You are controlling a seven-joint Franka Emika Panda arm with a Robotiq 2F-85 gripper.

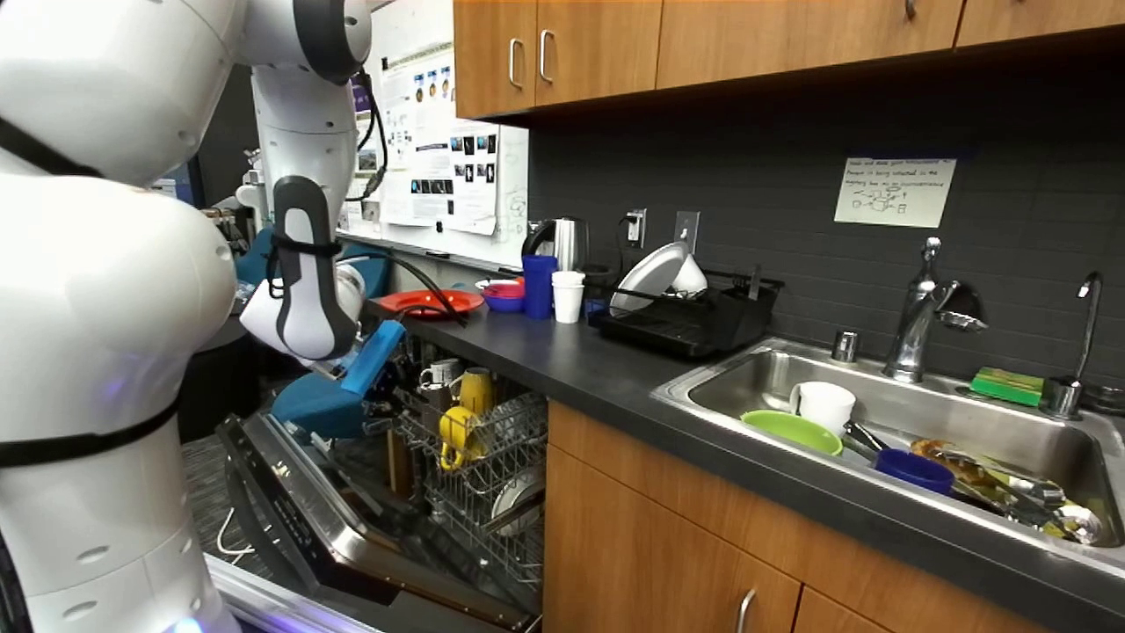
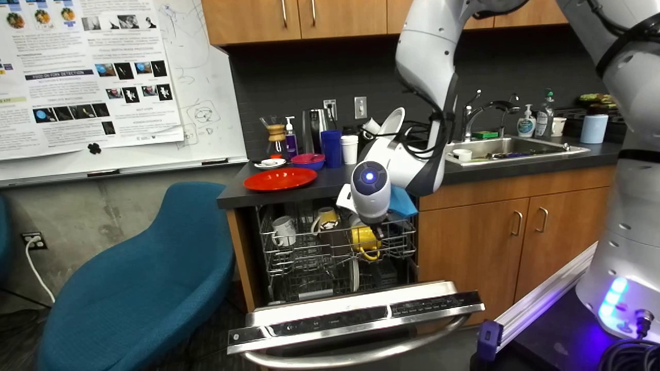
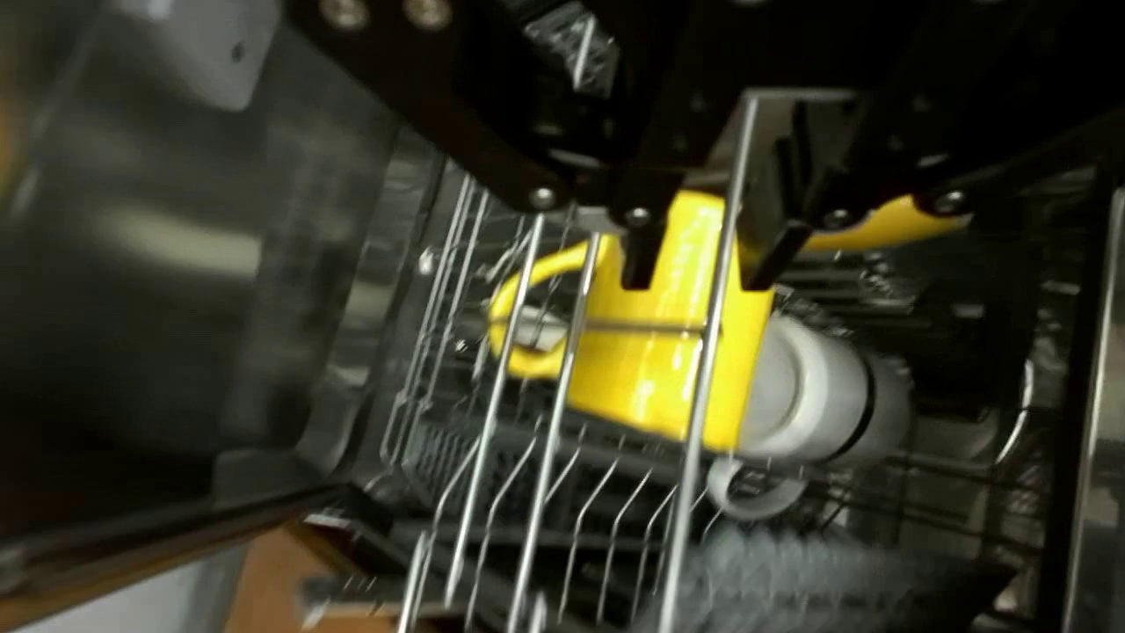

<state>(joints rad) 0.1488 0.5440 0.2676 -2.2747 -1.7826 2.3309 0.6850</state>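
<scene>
A yellow mug [image 3: 668, 378] lies on its side in the dishwasher's upper wire rack [image 3: 562, 422]. It shows in both exterior views [image 1: 457, 432] [image 2: 365, 239]. My gripper [image 3: 703, 274] is above the rack's edge, partly open, its fingertips in front of the mug. A rack wire runs between the two fingers, and no object is gripped. I cannot tell whether the fingers touch the wire. In an exterior view the dark gripper [image 2: 378, 232] is beside the yellow mug. A grey-white mug [image 3: 791, 396] lies beyond it, and another yellow piece [image 3: 888, 227] shows behind the right finger.
The dishwasher door [image 2: 361, 314] is folded down. A white mug [image 2: 284, 231] and a second yellow mug [image 2: 326, 221] are in the rack. On the counter [image 1: 527, 352] are a red plate [image 2: 281, 179], cups and a dish rack [image 1: 685, 325]. The sink [image 1: 765, 360] holds dishes.
</scene>
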